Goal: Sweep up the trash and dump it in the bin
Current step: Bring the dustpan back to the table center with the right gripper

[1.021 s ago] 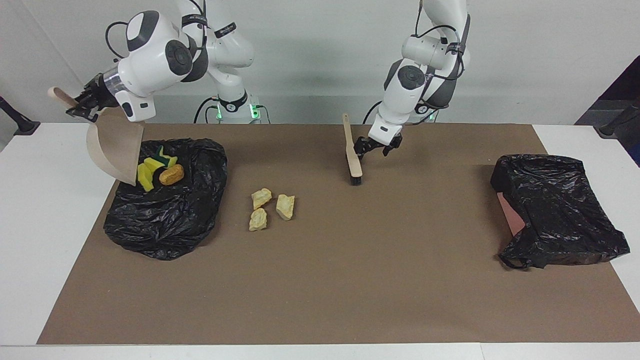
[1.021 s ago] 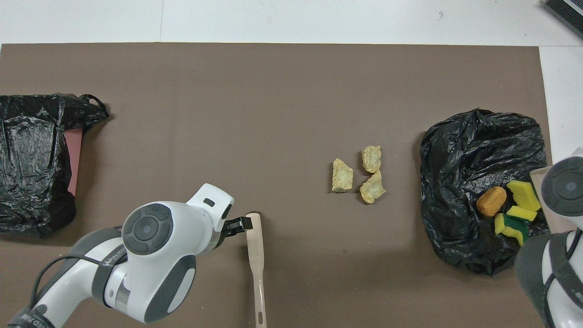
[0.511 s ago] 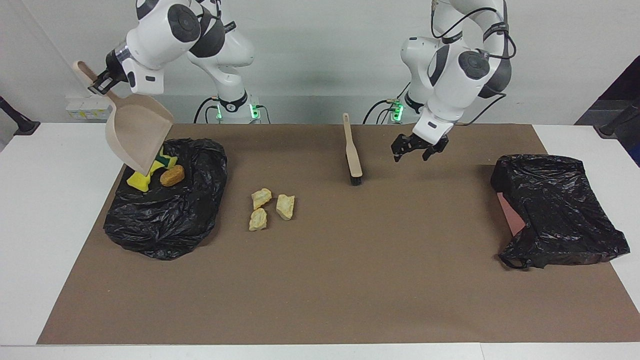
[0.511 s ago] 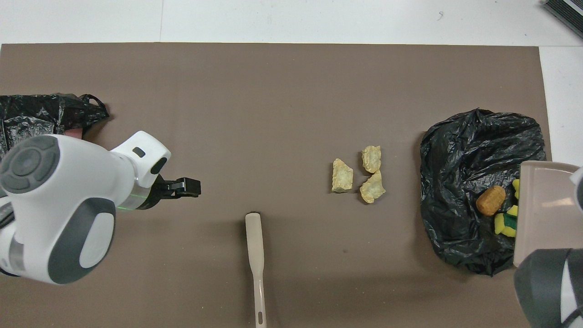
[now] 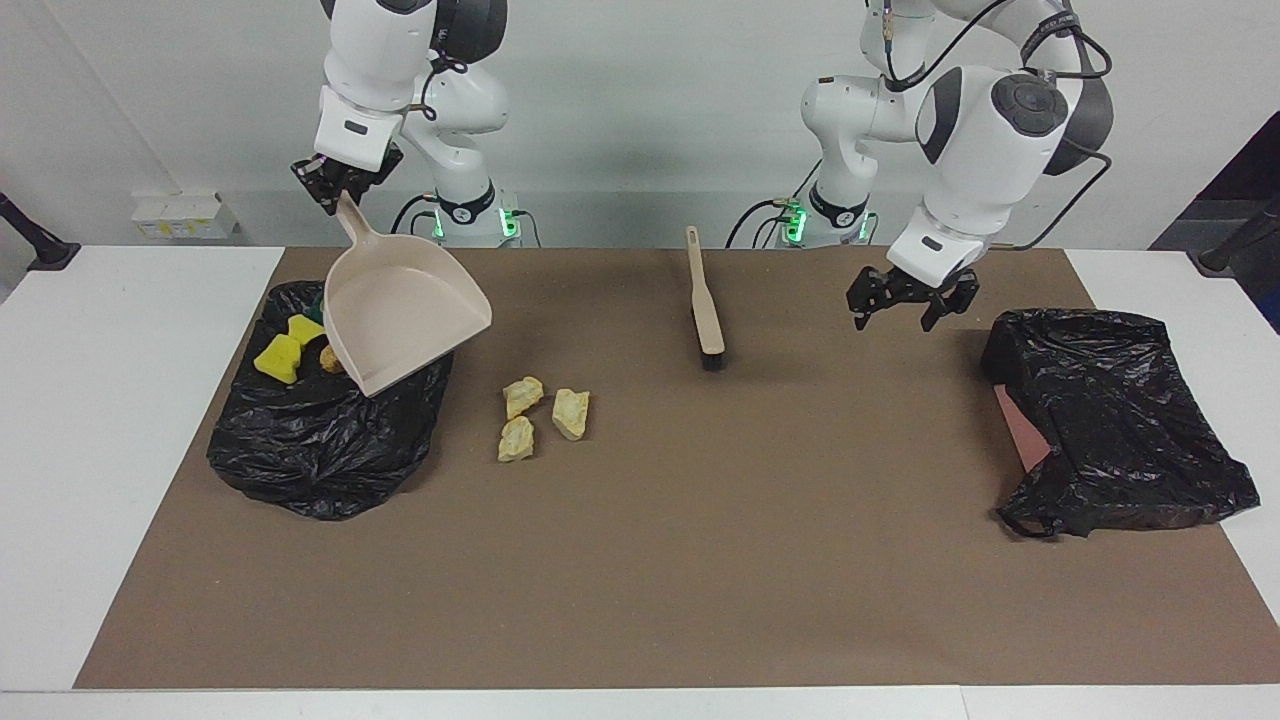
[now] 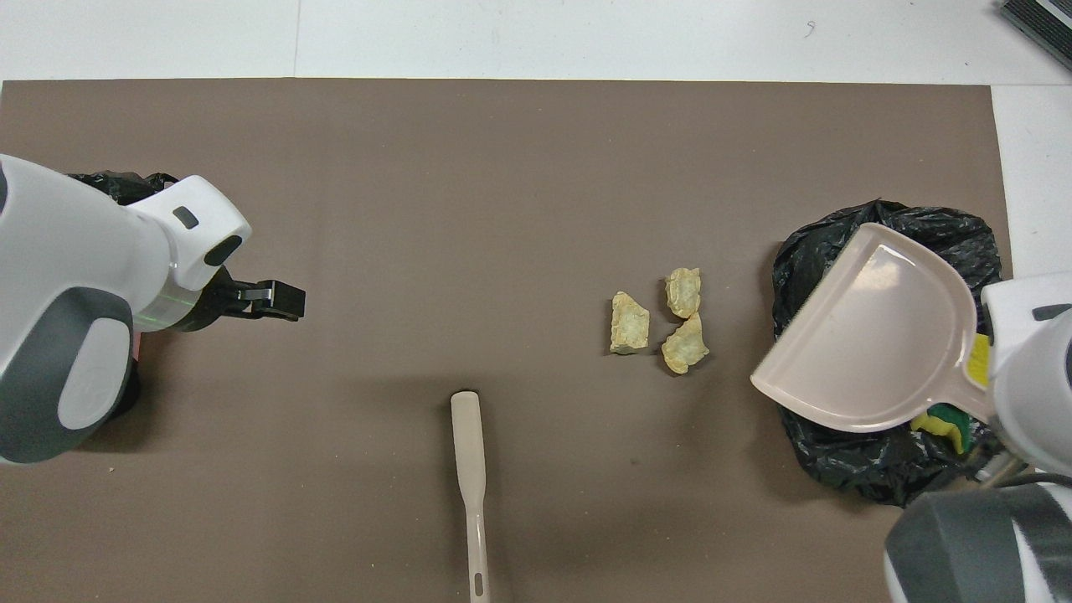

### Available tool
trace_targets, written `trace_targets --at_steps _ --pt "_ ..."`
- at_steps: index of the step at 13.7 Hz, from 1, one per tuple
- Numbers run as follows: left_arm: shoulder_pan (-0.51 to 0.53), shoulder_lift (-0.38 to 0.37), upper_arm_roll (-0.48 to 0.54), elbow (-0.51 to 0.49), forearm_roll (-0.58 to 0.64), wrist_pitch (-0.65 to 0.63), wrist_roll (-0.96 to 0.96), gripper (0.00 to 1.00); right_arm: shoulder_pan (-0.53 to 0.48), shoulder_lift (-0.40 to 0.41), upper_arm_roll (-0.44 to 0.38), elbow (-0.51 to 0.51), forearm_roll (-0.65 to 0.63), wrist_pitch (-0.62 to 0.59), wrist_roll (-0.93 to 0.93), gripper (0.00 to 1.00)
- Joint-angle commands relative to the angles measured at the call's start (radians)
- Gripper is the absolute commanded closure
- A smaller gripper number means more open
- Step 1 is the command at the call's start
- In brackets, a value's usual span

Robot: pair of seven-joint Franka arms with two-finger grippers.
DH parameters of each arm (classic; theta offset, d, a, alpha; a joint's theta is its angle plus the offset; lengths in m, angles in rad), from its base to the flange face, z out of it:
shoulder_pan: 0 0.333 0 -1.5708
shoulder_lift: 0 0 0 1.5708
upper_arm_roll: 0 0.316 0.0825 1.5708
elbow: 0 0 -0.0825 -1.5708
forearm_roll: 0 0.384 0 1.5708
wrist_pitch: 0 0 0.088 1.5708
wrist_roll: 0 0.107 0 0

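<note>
My right gripper [image 5: 340, 190] is shut on the handle of the beige dustpan [image 5: 405, 310], which hangs tilted and empty over the black bag bin [image 5: 320, 440]; the pan also shows in the overhead view [image 6: 871, 335]. Yellow sponge bits [image 5: 280, 355] lie on that bag. The brown lump [image 5: 330, 358] is mostly hidden by the pan. Three pale chunks [image 5: 540, 415] lie on the mat beside the bag, also seen from overhead [image 6: 662, 322]. My left gripper [image 5: 905, 300] is open and empty over the mat.
The beige brush [image 5: 703, 305] lies on the mat near the robots, between the arms. A second black bag [image 5: 1110, 420] over a pink object sits at the left arm's end. The brown mat [image 5: 750, 560] covers the white table.
My left gripper rose and moved toward the bag at its end. My right gripper sank slightly and swung the dustpan from the bag's outer edge toward the table's middle.
</note>
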Motion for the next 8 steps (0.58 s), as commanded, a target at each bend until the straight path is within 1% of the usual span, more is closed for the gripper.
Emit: trace_targets --at_steps 1,2,3,4,5,7,8 --pt "0.022 0.061 -0.01 0.126 0.052 -0.092 0.023 0.0 0.026 0.124 0.09 0.11 0.092 0.003 0.369 1.0" --pt "0.039 0.084 -0.009 0.164 0.064 -0.125 0.032 0.0 0.054 0.176 0.11 0.137 0.106 0.027 0.516 1.0" --pt "0.054 0.107 -0.01 0.205 0.072 -0.165 0.074 0.0 0.083 0.232 0.112 0.171 0.12 0.043 0.614 1.0" --pt "0.058 0.121 -0.009 0.245 0.081 -0.197 0.11 0.0 0.126 0.297 0.111 0.221 0.16 0.07 0.69 1.0" --pt "0.062 0.132 -0.009 0.264 0.073 -0.201 0.115 0.0 0.153 0.359 0.111 0.277 0.184 0.086 0.775 1.0" --pt "0.077 0.12 -0.01 0.247 0.066 -0.149 0.115 0.0 0.239 0.5 0.111 0.404 0.188 0.103 0.953 1.0" --pt "0.079 0.123 -0.01 0.247 0.064 -0.105 0.106 0.0 0.273 0.56 0.111 0.462 0.198 0.132 1.008 1.0"
